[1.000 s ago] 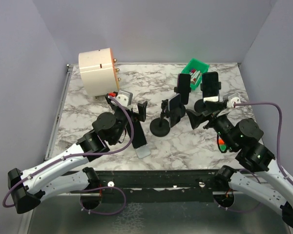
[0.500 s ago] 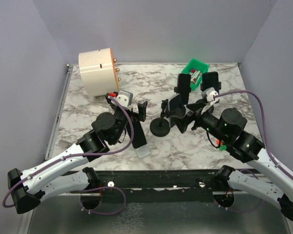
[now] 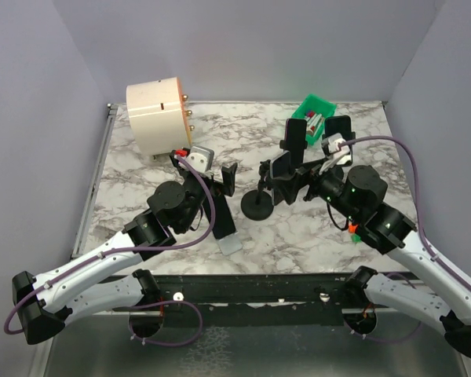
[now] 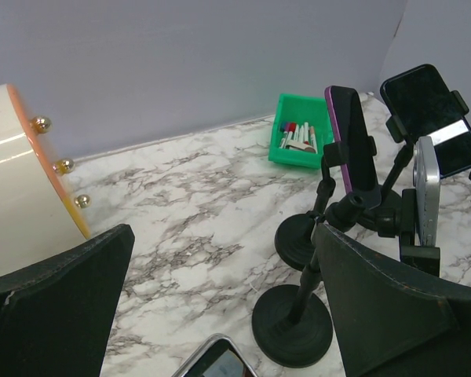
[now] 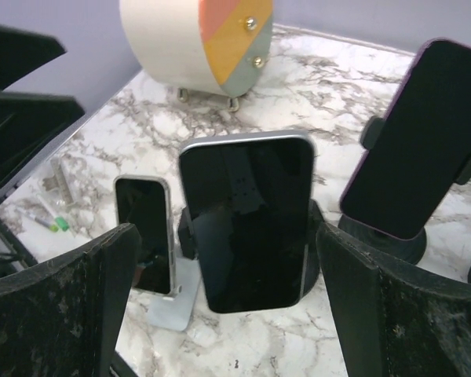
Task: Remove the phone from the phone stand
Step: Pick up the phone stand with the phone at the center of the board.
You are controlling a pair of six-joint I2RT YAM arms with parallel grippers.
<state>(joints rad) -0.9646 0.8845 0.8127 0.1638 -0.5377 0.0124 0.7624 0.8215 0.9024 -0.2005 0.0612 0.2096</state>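
Swinging in from the right edge of the counter (image 3: 141,196) over the last second, the right arm now has its right fingers (image 5: 63,306) lined up on the silver-edged phone (image 5: 247,220), which is clamped upright in the phone stand (image 3: 257,206) near the counter's middle. These fingers are spread fully wide with nothing held. The wrist view shows the phone centred between them, screen to the camera, no contact yet. The phone hasn't budged and is still in the clamp. The left fingers (image 4: 55,314) are also wide open and empty, same spot as before, hanging over a small phone (image 5: 144,236) propped on its own wedge by the near edge. A purple phone (image 5: 412,157) on a second stand sits just beside the target, toward the far right corner, and looks close enough to get bumped. Looks like the approach is about done and the grasp is next: ease forward, close on the phone's long edges, then pull it free of the clamp.
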